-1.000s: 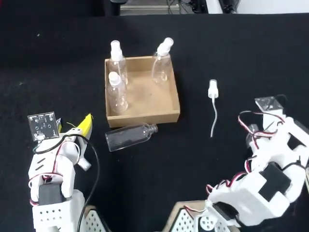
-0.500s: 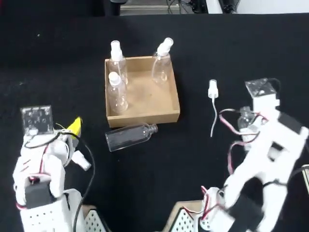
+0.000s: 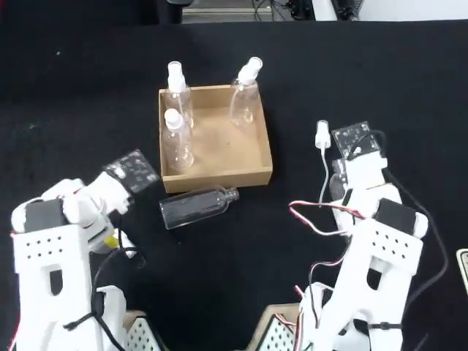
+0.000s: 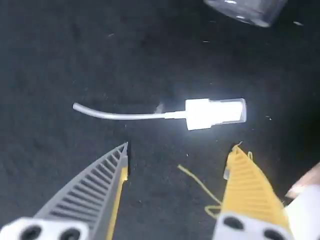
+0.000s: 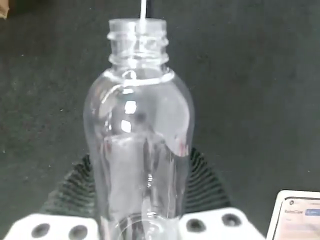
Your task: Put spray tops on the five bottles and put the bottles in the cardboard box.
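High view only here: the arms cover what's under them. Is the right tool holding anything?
Observer: Yes. In the right wrist view the right tool is shut on a clear bottle. Its threaded neck is bare, with no spray top on it.
Operator: And the left arm, carrying something?
Observer: No. The left tool is open, and a loose spray top lies flat on the black table just beyond its fingertips. Neither finger touches it.

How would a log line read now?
left end effector open over spray top; right end effector shut on bottle; box holds three bottles
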